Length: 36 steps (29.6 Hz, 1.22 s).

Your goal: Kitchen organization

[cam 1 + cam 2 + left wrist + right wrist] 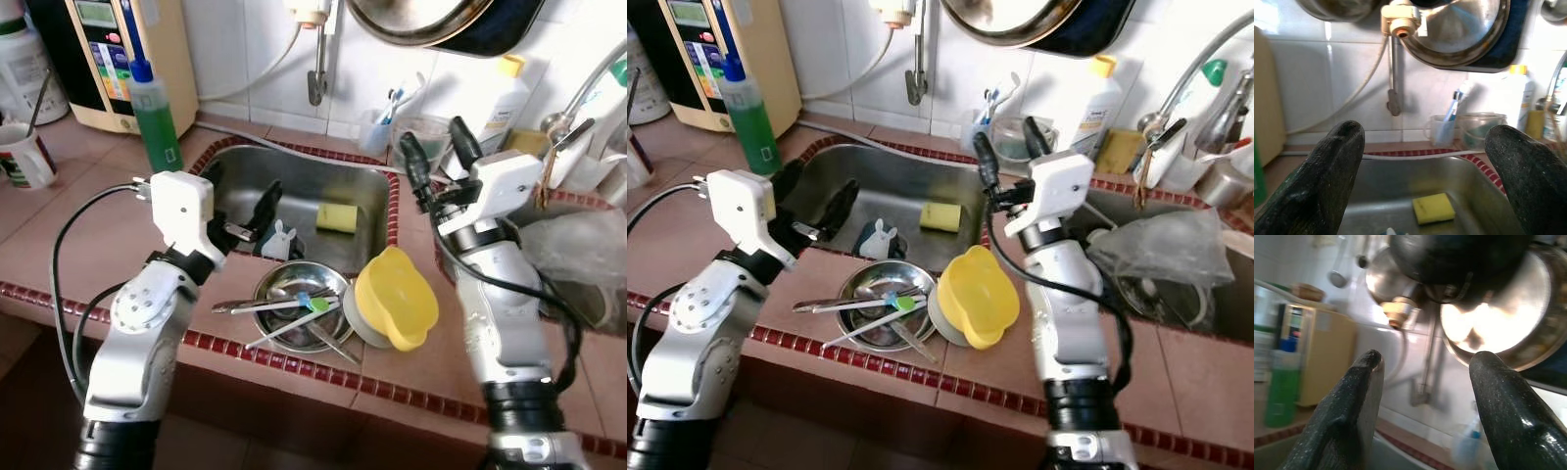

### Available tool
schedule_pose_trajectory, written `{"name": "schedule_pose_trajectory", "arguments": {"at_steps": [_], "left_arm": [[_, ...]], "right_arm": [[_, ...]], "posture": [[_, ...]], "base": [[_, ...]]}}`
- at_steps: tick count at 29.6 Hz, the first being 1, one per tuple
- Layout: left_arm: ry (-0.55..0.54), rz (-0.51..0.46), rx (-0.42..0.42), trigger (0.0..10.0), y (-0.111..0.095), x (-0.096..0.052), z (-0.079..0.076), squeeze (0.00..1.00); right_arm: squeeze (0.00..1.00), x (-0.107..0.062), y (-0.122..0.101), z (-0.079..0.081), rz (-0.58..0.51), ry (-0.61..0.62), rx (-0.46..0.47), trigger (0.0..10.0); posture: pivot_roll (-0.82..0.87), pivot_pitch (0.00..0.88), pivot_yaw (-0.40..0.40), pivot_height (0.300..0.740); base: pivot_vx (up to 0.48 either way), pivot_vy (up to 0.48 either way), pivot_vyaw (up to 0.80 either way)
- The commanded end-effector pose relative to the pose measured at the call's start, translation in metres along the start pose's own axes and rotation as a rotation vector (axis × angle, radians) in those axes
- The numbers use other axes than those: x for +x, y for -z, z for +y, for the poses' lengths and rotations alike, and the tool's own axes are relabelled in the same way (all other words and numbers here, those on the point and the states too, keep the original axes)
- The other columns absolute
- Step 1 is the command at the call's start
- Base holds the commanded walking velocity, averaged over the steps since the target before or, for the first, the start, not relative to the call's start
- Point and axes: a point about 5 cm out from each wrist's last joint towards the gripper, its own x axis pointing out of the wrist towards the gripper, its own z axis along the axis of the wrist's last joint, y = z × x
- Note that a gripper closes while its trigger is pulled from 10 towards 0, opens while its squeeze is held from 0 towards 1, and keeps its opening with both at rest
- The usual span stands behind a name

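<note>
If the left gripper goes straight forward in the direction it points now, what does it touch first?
Probably the tiled back wall. The left gripper is open and aims across the basin, with the yellow sponge lying low between its fingers in the wrist view. It may pass above the sponge to the back wall; depth is unclear.

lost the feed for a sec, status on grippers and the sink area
Left gripper open, over the sink's left side, empty. Right gripper open, raised by its right rim, empty. Yellow sponge in basin. Steel bowl of utensils and yellow cup on front ledge.
</note>
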Motion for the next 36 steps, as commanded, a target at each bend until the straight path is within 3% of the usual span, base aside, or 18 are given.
{"name": "schedule_pose_trajectory", "arguments": {"at_steps": [1,13,15,22,29,36], "left_arm": [[0.027,-0.008,-0.009,10.0,-0.001,0.002,-0.007,0.00],[0.136,0.020,-0.019,10.0,0.009,-0.013,-0.026,0.00],[0.225,0.038,0.014,10.0,0.014,-0.021,-0.034,0.00],[0.378,0.076,0.073,10.0,0.018,-0.033,-0.044,0.00],[0.487,0.045,0.062,10.0,0.007,-0.032,-0.056,0.00],[0.508,0.065,0.059,10.0,0.014,-0.034,-0.058,0.00]], "right_arm": [[0.00,-0.002,-0.005,-0.009,-0.016,0.025,-0.016,10.0],[0.00,-0.023,0.003,-0.008,0.049,0.060,0.014,10.0],[0.00,-0.033,0.007,-0.002,0.081,0.062,0.044,10.0],[0.00,-0.049,0.015,0.009,0.144,0.051,0.090,10.0],[0.00,-0.061,0.016,0.013,0.189,0.081,0.133,10.0],[0.00,-0.076,0.018,0.016,0.229,0.074,0.118,10.0]], "posture": [[0.08,0.030,-0.040,0.740],[0.06,0.068,-0.034,0.740],[0.06,0.075,-0.035,0.740],[0.06,0.082,-0.031,0.740],[0.04,0.080,-0.025,0.740],[0.03,0.077,-0.013,0.740]], "base": [[0.000,0.000,0.00],[0.000,0.000,0.00],[0.000,0.000,0.00],[0.000,0.000,0.00],[0.000,0.000,0.00],[0.000,0.000,0.00]]}}
